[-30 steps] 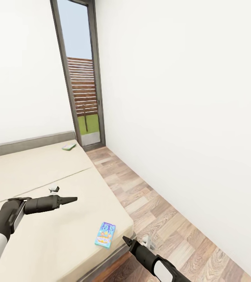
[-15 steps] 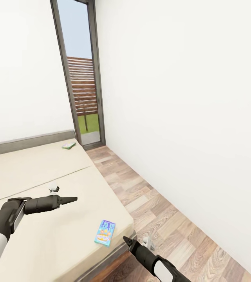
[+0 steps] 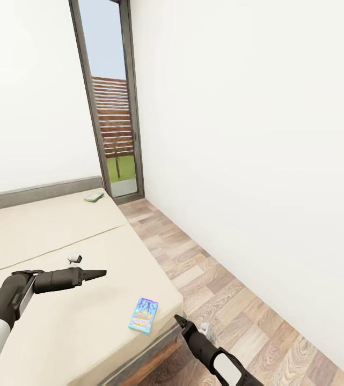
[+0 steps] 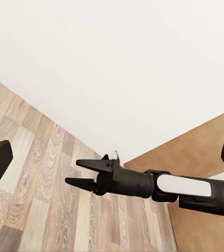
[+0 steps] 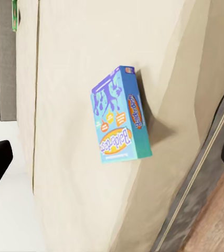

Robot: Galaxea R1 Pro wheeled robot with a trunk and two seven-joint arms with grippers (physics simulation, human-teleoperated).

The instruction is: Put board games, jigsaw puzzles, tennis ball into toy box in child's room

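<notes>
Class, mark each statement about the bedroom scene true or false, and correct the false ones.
1. A blue game box lies near the bed's corner. True.
2. A green game box lies by the headboard. True.
3. The right tool grips the blue box. False: it is open and empty, over the floor.
4. The left tool rests on the green box. False: it is far from it.
5. The blue box is on the floor. False: it is on the mattress.
</notes>
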